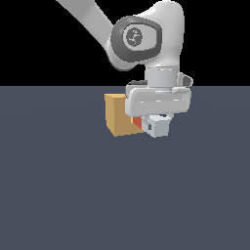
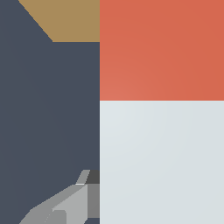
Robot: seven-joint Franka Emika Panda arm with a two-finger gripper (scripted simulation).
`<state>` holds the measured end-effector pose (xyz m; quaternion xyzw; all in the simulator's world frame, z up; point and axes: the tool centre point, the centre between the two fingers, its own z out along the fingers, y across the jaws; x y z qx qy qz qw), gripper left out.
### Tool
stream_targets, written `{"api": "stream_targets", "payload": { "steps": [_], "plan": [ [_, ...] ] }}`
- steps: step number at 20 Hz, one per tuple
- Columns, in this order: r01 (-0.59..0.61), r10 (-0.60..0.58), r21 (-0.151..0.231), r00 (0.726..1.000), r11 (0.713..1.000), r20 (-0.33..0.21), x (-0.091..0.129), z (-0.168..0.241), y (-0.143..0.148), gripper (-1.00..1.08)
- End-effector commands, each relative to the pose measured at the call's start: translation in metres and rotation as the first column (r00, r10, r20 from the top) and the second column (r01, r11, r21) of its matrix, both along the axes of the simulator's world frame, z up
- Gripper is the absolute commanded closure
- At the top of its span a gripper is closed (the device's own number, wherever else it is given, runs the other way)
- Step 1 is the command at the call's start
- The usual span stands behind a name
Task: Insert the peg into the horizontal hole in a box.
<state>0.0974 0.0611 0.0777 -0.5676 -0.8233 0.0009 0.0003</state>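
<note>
- Presently, the peg (image 1: 155, 125) is clamped at its white half by the gripper (image 1: 157, 117) — red half kept free.
- Red end is aimed at the box (image 1: 119, 115); the hole is hidden.

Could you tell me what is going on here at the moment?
A Franka arm's gripper holds the peg by its pale half, just above the dark floor. The peg's red end points at the tan box and sits right against it in the exterior view. The hole itself cannot be seen, so whether insertion has begun is unclear.
</note>
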Motion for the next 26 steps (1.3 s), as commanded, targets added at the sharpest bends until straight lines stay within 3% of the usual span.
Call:
{"api": "stream_targets", "payload": {
  "steps": [1,8,19,26],
  "plan": [
    [-0.001,0.001,0.000,1.000,1.000,0.005,0.002,0.003,0.000,1.08],
    [0.000,0.000,0.000,1.000,1.000,0.001,-0.005,0.001,0.012,1.08],
    [-0.001,0.001,0.000,1.000,1.000,0.005,-0.030,0.003,0.079,1.08],
    [-0.001,0.001,0.000,1.000,1.000,0.005,-0.029,0.003,0.081,1.08]
  ]
}}
